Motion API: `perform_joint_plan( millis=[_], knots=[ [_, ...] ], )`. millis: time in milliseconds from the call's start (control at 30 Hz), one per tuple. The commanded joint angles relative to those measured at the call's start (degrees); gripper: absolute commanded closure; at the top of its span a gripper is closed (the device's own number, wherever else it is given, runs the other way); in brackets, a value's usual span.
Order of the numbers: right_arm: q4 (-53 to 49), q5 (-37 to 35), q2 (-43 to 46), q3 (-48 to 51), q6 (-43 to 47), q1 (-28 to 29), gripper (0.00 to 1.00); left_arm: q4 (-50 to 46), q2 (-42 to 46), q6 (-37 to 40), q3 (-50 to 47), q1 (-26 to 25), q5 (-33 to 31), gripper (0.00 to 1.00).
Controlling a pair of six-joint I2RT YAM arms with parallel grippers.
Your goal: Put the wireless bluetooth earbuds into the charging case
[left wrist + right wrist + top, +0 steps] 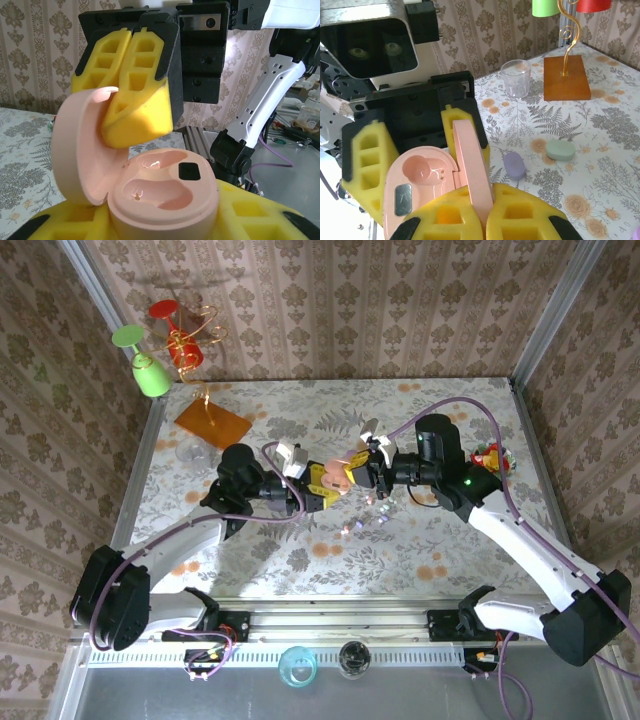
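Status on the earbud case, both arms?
Left gripper holds pink case. Right gripper pinches lid open. Wells empty. Right fingers overhang them.

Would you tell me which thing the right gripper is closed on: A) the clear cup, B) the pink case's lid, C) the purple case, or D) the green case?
B: in the right wrist view the right gripper pinches the upright lid of the pink case, whose base sits in the left gripper.
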State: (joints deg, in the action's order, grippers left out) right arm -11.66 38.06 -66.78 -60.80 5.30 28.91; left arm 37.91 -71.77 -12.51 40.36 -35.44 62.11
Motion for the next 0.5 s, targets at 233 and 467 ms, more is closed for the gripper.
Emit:
perform_joint_plan(
  millis=[233,467],
  knots=[
    [9.19,-9.20,4.77,4.55,1.16,0.97,1.00,-0.46,1.02,1.05,0.07,-0.09,-4.59,0.32],
    [9.15,-8.49,4.85,4.59,1.90,1.48,1.00,-2.13,0.45,1.59,1.06,-0.42,-5.43,0.29]
  ],
)
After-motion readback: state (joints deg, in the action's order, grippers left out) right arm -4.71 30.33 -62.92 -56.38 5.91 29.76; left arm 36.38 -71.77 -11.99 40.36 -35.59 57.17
